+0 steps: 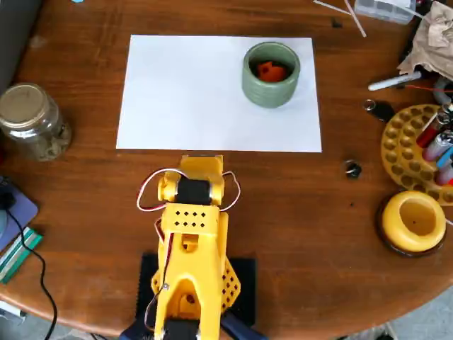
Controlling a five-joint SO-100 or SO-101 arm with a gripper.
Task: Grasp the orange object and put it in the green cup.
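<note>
One orange object (267, 70) inside green cup (271, 74) | arm (191, 241) apart

Orange object (268, 70) inside upright sage-green cup (271, 91) on paper.

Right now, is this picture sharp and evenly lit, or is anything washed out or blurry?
In the overhead view, light is soft and even; the white paper looks bright but not glaring, the green cup casts little shadow, the orange object inside reads clearly, and the edges look slightly soft.
</note>
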